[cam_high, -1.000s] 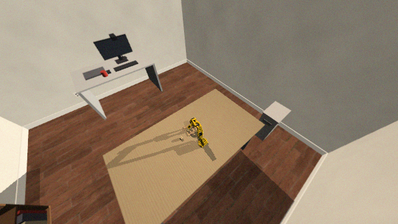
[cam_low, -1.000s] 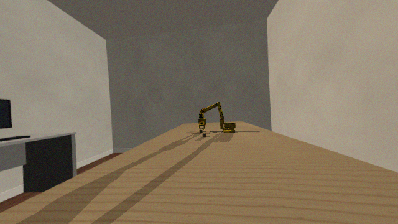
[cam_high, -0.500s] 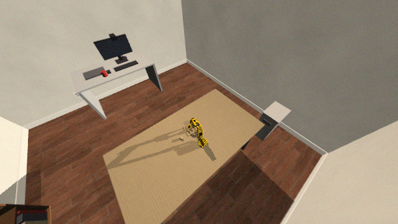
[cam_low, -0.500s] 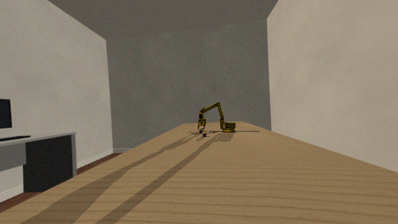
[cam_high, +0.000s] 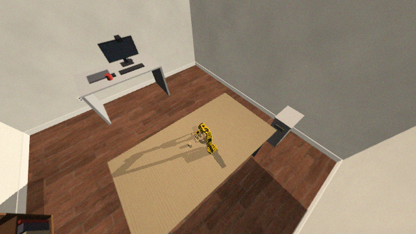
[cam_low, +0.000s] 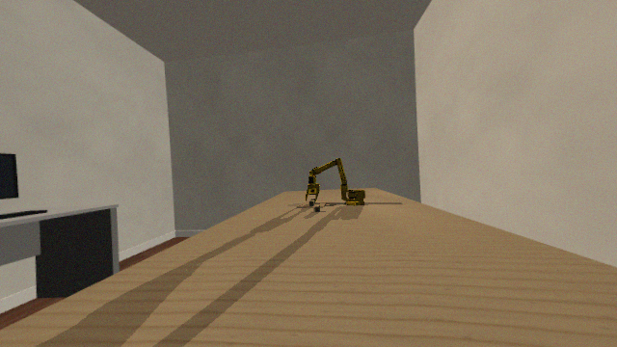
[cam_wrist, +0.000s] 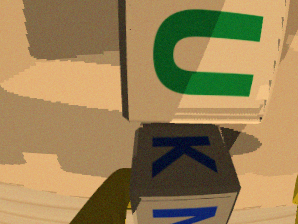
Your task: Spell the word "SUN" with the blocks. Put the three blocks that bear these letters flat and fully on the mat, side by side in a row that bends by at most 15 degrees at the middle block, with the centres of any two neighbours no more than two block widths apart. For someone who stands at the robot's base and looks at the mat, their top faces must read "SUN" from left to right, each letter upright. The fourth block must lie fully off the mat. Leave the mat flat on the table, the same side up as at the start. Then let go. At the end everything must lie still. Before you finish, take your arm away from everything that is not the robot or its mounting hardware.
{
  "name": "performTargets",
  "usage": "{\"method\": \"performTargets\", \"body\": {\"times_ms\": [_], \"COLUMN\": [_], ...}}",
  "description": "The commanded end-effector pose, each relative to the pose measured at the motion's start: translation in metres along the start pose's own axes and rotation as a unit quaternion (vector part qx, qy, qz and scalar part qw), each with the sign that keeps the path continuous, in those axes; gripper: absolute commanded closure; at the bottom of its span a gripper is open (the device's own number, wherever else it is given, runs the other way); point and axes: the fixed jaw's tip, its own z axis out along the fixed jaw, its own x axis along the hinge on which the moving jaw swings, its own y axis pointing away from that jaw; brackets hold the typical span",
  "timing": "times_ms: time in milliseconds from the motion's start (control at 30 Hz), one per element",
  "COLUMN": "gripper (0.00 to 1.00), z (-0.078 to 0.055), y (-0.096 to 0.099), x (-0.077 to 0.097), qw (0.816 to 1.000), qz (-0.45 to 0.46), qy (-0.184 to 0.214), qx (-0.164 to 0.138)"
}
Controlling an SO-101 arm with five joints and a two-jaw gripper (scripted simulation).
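Wrist view: the pale cube block with a green U (cam_wrist: 207, 55) fills the upper middle of the frame, while the smaller-looking cube block marked with a blue K and N (cam_wrist: 185, 160) lies directly below it, at the lower middle. The gripper (cam_high: 197, 134) (cam_low: 311, 199) (cam_wrist: 212, 200) stands partly open: one yellow finger shows close along the K-and-N block's left side, and a sliver of the other appears at the right edge, with a visible gap between it and the block. It seems to hold nothing. The coming move probably turns on that sideways offset: the block sits nearer the left finger, so closing might push or turn it before gripping. The U block lies beyond its upper edge, very near; whether they touch I cannot tell, and a careless sweep toward the top could disturb it. The U opens rightward in this view. In the top view, a small pale block (cam_high: 190, 145) (cam_low: 316, 209) lies on the tan wooden tabletop (cam_high: 169, 188) (cam_low: 337, 289), below and left of the gripper; its letter is too small to read. No S can be made out, so the spelling looks unfinished.

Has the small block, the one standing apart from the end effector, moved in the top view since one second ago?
No. The small block keeps its place below and left of the gripper.
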Motion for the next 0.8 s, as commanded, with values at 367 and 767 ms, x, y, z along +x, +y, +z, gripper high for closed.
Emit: {"method": "performTargets", "body": {"times_ms": [367,767], "gripper": [0.67,0.67], "z": [-0.038,-0.068], "y": [-0.012,-0.007], "x": [0.001,0.000], "qw": [0.999,0.999], "qz": [-0.001,-0.001], "qy": [0.006,0.006], "qx": [0.038,0.038]}}
